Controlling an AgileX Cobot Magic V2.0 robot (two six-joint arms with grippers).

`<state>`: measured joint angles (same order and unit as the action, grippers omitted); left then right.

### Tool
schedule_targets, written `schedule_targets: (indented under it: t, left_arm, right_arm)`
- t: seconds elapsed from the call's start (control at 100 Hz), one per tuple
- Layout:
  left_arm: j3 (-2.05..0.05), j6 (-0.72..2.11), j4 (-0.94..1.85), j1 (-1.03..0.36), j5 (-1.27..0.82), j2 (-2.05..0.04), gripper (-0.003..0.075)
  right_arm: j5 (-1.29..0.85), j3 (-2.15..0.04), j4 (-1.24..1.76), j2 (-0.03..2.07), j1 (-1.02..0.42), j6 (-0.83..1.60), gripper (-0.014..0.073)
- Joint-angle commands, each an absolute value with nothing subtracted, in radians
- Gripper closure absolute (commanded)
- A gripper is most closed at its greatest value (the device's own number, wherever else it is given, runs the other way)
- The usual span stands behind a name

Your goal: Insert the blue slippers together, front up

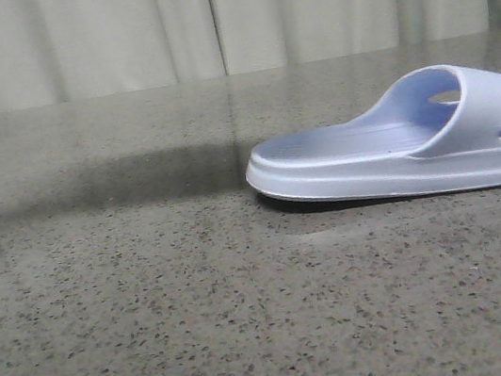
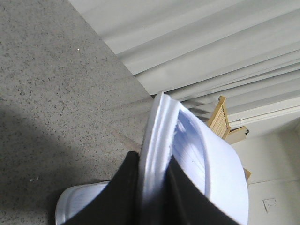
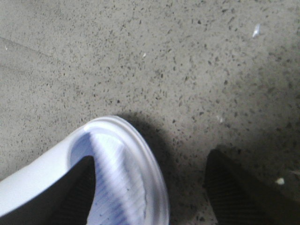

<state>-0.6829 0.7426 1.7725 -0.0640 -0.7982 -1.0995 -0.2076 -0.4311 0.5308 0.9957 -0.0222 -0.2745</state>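
While the front camera looks low across the speckled grey stone tabletop (image 1: 155,308), I see one pale lavender-blue moulded foam slipper (image 1: 406,149) lying sole-down on the right side of the table, its open ribbed footbed toward centre and its wide strap with a triangular side cut-out toward the right edge of view. Neither arm shows in this view. Pleated pale curtains (image 1: 205,19) hang behind the table.

On the left wrist camera, my left gripper (image 2: 152,192) has its dark fingers (image 2: 126,192) closed on the thick edge of a second lavender-blue slipper (image 2: 187,154), held up off the table with its ribbed footbed visible. Part of the first slipper (image 2: 77,201) lies on the tabletop beneath it. A wooden frame piece (image 2: 222,119) shows by the curtains.

On the right wrist camera, my right gripper (image 3: 150,197) stands wide open. One dark finger (image 3: 82,192) sits over the rounded end of the slipper (image 3: 126,173) on the table; I cannot tell whether it touches. The other finger (image 3: 243,187) is over bare tabletop, well apart from the slipper. Nothing is gripped.
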Motion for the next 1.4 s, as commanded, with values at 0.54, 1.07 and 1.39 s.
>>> schedule_targets:
  t: [0.54,1.07,1.39]
  left_arm:
    - [-0.717,0.734,1.857,-0.072,-0.839,-1.078,0.0704]
    - [-0.717,0.734,1.857,-0.072,-0.838,-1.078,0.0704]
    - [-0.717,0.734,1.859,-0.072,-0.833,-1.078,0.0704]
  right_arm:
    - [-0.118,-0.458,0.572,1.117,-0.139,-0.273,0.0161]
    - [-0.169,-0.458,0.574,1.135,-0.15,-0.273,0.049]
    - [-0.147,-0.458,0.574,1.122,-0.15,-0.273,0.0701]
